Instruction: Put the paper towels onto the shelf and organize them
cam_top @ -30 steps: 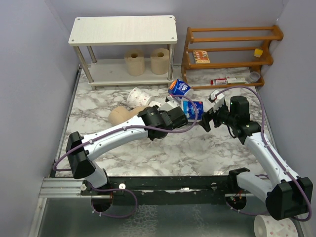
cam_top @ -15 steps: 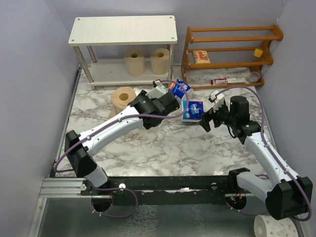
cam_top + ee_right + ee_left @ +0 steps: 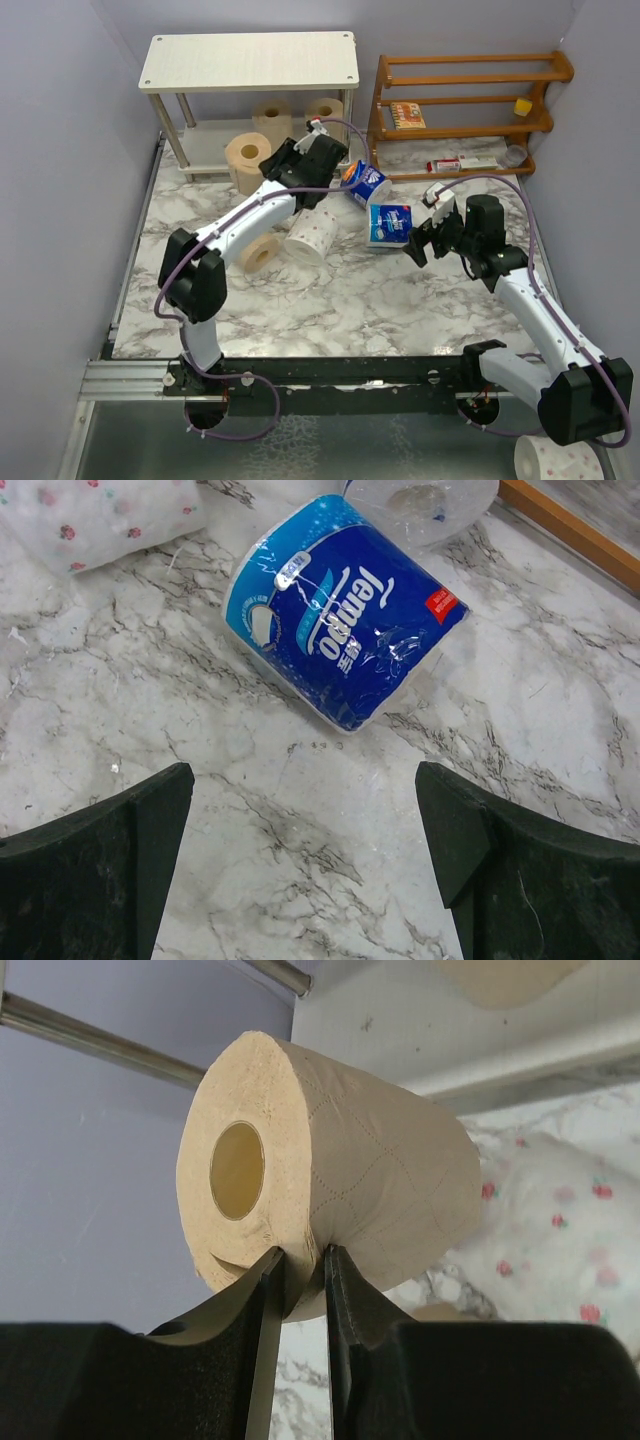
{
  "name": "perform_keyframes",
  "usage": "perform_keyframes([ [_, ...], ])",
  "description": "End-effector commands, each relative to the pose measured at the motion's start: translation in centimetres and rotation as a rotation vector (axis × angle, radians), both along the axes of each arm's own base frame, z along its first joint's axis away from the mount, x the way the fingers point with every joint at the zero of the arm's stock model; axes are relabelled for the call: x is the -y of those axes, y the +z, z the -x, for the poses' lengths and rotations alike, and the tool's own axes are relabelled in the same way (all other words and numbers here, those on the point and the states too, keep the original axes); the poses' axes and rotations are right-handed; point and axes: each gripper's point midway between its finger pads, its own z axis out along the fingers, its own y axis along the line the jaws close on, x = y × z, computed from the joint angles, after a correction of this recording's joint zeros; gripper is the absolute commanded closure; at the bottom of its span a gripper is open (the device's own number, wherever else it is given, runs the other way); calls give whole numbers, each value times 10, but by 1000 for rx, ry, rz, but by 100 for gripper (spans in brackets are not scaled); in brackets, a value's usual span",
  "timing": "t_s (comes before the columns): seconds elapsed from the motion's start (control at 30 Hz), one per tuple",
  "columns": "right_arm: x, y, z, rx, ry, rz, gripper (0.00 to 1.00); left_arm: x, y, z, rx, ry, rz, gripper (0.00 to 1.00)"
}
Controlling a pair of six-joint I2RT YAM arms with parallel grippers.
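My left gripper (image 3: pixel 275 163) is shut on the rim of a tan-brown roll (image 3: pixel 247 155), held in the air in front of the shelf's (image 3: pixel 250 60) lower board. In the left wrist view the jaws pinch the roll's (image 3: pixel 330 1180) wall. Two tan rolls (image 3: pixel 274 122) stand on the lower board. A white pink-dotted roll (image 3: pixel 312 233) and another tan roll (image 3: pixel 261 253) lie on the table. Two blue-wrapped rolls (image 3: pixel 390 223) lie near the middle. My right gripper (image 3: pixel 418 246) is open just short of the nearer blue roll (image 3: pixel 340 620), touching nothing.
An orange-brown slatted rack (image 3: pixel 465 95) with small items stands at the back right. Grey walls close in both sides. A dotted roll (image 3: pixel 555 462) lies off the table at the bottom right. The plastic-wrapped end of the other blue roll lies beyond the nearer blue roll.
My left arm has swung back and left, carrying the tan roll from the table's middle up to the shelf front, uncovering the dotted roll and another tan roll. The right arm has stayed still.
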Motion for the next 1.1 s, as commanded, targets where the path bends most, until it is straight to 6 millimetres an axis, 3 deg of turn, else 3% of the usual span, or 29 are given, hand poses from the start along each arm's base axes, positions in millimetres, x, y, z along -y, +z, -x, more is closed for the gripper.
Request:
perform_keyframes([
  [0.0, 7, 9, -8, 62, -31, 16, 6, -7, 25, -59, 116, -1, 11, 100],
  [0.27, 10, 12, -9, 89, -40, 32, 6, -20, 16, -119, 133, 4, -27, 100],
  [0.57, 12, 9, -9, 83, -43, 40, 6, -38, -9, -169, 133, 55, -54, 100],
  [0.87, 10, -8, -14, 22, -31, 58, 6, -73, -40, -193, 109, 107, -43, 100],
  [1.0, 10, -14, -15, 3, -28, 64, 6, -64, -46, -196, 111, 95, -28, 100],
  [1.07, 10, -16, -15, -2, -30, 68, 6, -57, -47, -197, 108, 83, -33, 94],
])
